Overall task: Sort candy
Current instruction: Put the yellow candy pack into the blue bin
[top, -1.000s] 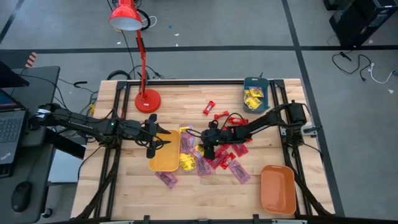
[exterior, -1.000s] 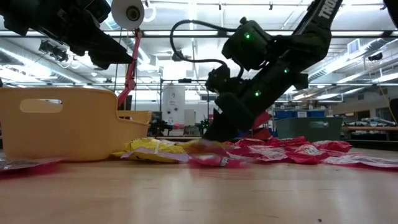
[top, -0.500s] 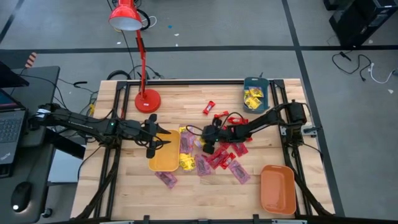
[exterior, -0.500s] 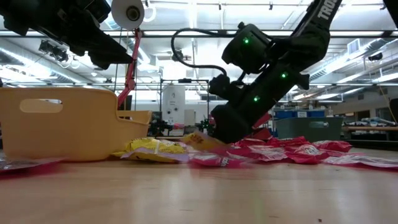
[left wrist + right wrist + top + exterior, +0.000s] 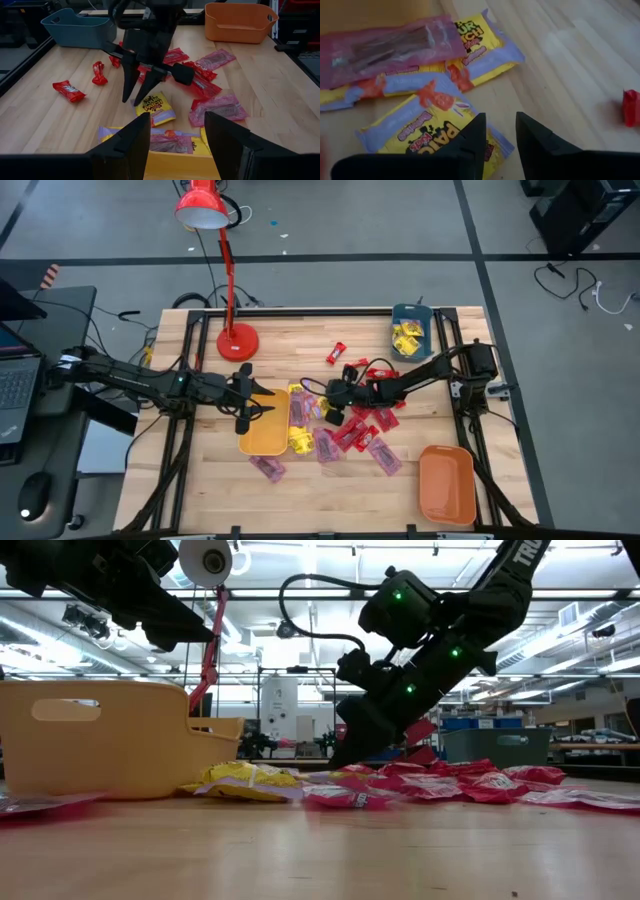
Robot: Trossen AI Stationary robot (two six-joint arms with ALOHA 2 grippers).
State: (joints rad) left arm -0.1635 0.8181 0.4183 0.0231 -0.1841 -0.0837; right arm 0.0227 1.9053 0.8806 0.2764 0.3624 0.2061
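While the right gripper [image 5: 136,95] hangs part-open and empty, a yellow packet [image 5: 432,132] right under its fingertips [image 5: 470,145] reads "PATCH".

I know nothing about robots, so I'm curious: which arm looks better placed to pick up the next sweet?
Probably the right: its hand hangs over the yellow printed candy packet, fingers narrowly apart. The left hand hovers open over the orange plastic tray.

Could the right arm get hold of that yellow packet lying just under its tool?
Probably yes. The right tool hangs directly above the yellow packet, fingers slightly apart, and nothing covers that packet; the pink packets lie off to the side.
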